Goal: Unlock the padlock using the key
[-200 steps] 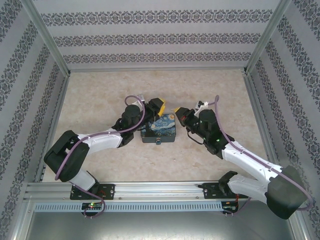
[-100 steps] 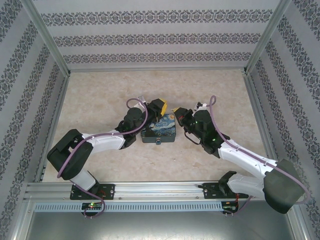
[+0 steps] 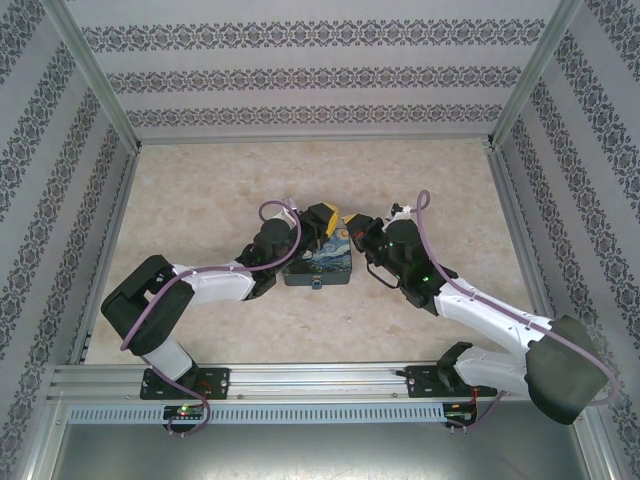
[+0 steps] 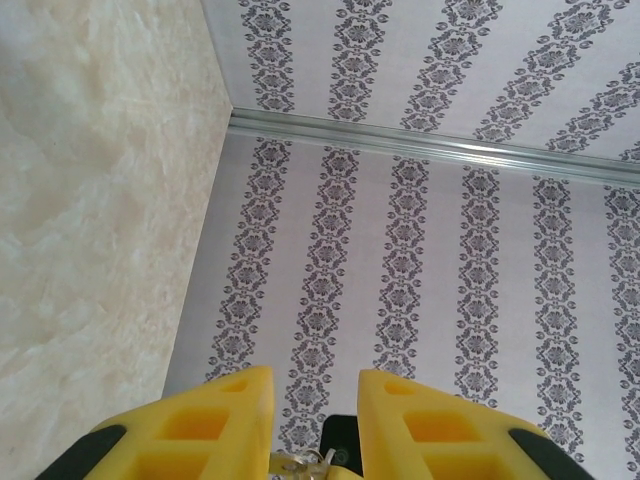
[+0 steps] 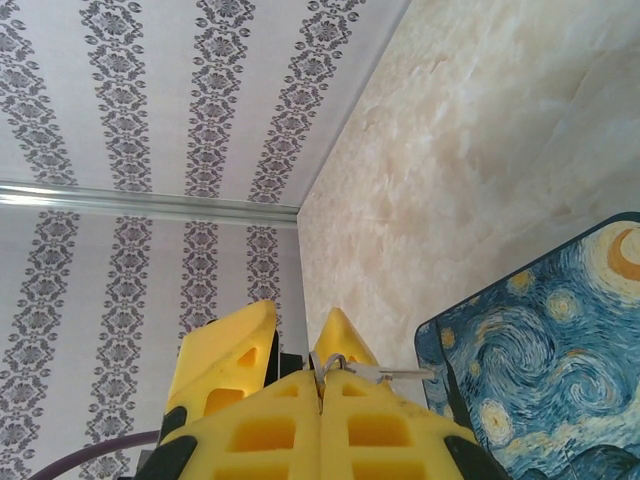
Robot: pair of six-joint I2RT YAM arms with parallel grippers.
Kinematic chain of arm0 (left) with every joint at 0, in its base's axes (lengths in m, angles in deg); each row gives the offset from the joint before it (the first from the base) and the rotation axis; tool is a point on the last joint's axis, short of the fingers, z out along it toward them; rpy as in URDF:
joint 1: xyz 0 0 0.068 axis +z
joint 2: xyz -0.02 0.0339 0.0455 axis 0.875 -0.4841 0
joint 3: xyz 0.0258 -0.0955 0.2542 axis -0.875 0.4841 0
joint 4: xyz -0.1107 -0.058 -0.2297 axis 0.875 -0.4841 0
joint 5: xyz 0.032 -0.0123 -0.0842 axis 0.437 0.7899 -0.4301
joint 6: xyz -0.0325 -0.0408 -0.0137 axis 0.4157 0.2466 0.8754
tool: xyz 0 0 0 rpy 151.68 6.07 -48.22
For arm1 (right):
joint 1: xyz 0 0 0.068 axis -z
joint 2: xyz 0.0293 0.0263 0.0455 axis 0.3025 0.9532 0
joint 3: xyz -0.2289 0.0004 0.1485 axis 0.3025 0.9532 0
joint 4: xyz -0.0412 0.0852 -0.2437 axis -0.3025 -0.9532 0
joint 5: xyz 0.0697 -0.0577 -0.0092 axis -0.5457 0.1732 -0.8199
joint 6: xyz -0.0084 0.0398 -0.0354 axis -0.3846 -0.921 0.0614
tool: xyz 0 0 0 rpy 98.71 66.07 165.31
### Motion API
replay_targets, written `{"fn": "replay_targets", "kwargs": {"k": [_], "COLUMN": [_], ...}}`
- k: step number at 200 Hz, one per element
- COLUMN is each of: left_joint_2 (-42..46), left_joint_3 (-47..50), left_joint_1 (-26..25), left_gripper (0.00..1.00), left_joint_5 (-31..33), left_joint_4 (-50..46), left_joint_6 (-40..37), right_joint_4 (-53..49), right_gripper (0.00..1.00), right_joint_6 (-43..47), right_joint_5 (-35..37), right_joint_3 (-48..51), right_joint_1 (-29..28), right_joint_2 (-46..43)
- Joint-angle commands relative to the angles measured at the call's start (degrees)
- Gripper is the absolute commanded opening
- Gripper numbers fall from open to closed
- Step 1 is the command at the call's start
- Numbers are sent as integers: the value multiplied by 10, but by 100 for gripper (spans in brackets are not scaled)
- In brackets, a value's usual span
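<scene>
Two claws, one painted box (image 3: 322, 262), one padlock (image 3: 317, 285) and one key (image 5: 385, 374) are what we count. From above, the box sits at the middle of the table (image 3: 200, 190), with the padlock a small bluish speck at the middle of its lower edge. The left claw (image 3: 328, 216) and right claw (image 3: 350, 221) meet almost tip to tip over the box's upper edge. Bare tabletop spreads wide around the box, out to patterned walls (image 3: 320, 70) on three sides; a metal rail (image 3: 330, 380) closes the bottom.

In the left wrist view the left claw (image 4: 315, 385) stands partly open, wall showing through the gap. A small silvery bit sits low in that gap — we cannot tell what it is, or whether it is touched. Table lies at the left of the frame, meeting the wall along a slanting line.

In the right wrist view the right claw (image 5: 321, 392) is pressed closed on the key, whose thin blade pokes out rightward, toward the box (image 5: 560, 350) at lower right. The left claw's fingers (image 5: 228, 350) stand just past its tips. Table runs up the right side to the wall's foot.
</scene>
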Motion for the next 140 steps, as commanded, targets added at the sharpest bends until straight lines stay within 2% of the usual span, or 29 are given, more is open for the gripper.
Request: {"fn": "replay_targets", "kwargs": {"k": [1,140], "left_joint_2": [-7,-13], "left_joint_3": [-10,-13], "left_joint_1": [-10,-16], "left_gripper": [26,17], "left_joint_5": [13,18], "left_joint_4": [37,43], "left_joint_6": [5,8], "right_joint_4": [21,24], "right_gripper": [0,0], "right_joint_6": [-4,-9], "right_joint_5": [10,7], "right_joint_3": [-17,-15], "right_joint_1": [-9,-10], "right_joint_2": [5,16]}}
